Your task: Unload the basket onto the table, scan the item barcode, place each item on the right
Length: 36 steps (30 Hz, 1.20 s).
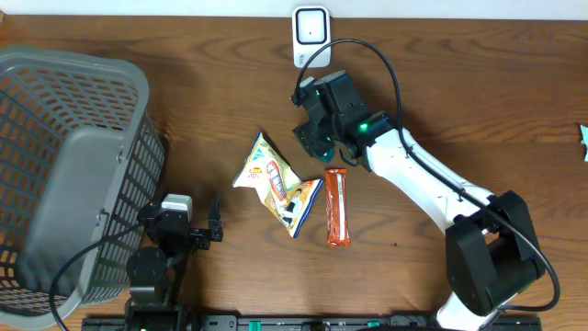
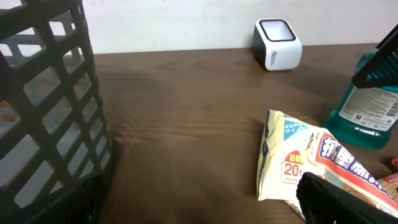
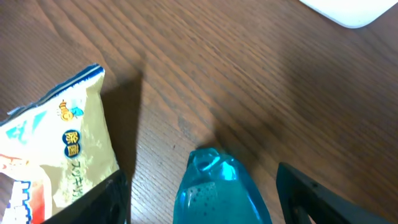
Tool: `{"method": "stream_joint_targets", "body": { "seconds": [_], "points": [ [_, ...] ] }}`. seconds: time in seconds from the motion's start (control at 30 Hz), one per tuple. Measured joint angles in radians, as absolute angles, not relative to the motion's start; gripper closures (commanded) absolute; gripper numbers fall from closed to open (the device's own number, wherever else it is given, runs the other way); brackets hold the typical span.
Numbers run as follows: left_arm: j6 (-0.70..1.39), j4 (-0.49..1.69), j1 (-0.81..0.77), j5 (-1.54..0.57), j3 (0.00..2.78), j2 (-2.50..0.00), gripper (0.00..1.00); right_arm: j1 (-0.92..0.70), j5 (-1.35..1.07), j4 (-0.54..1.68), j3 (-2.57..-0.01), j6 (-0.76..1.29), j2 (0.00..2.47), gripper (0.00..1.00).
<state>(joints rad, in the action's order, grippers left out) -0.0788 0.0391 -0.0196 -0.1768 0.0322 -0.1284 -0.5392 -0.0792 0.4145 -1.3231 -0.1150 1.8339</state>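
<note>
Item: teal bottle, translucent plastic, rounded shoulders, fine bubbles visible in the liquid near the top. It stands upright on the tabletop with its long axis vertical, just in front of the scanner. A white printed label faces the left wrist camera; the text is too small to read.

Right end effector: open. Its fingers straddle the bottle top, with a gap showing on each side.

Scanner: small white rounded box with a pale window in a dark frame, at the far edge.

Snack bag: crinkled cream and yellow foil pouch lying flat near the bottle, with Japanese print and a red "20" badge.

Bar: glossy orange wrapper lying beside the bag, long axis running near to far.

Tabletop: dark brown wood grain.

Basket: grey plastic lattice at the left.

Left end effector: wide open, holding nothing, beside the basket.
</note>
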Motion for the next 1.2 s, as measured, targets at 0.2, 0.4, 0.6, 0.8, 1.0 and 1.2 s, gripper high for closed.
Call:
{"method": "stream_joint_targets", "body": {
  "seconds": [0.2,0.4,0.6,0.8,1.0,1.2],
  "points": [
    [-0.078,0.039,-0.020,-0.176,0.032,-0.128,0.02,-0.514,-0.083,0.436,-1.329,-0.123,1.834,0.71],
    [-0.079,0.039,-0.020,-0.177,0.032,-0.128,0.02,-0.500,-0.088,0.452,-1.335,-0.120,1.834,0.86],
    [-0.079,0.039,-0.020,-0.176,0.032,-0.128,0.02,-0.480,-0.117,0.618,-1.401,-0.121,1.842,0.98],
    [-0.079,0.039,-0.020,-0.176,0.032,-0.128,0.02,-0.436,-0.233,0.871,-1.548,-0.122,1.858,0.99],
    [-0.078,0.039,-0.020,-0.176,0.032,-0.128,0.02,-0.361,-0.528,1.032,-1.649,-0.181,1.856,0.96],
    [-0.078,0.039,-0.020,-0.176,0.032,-0.128,0.02,-0.277,-0.799,1.261,-1.649,-0.385,1.856,0.99]
  ]
}}
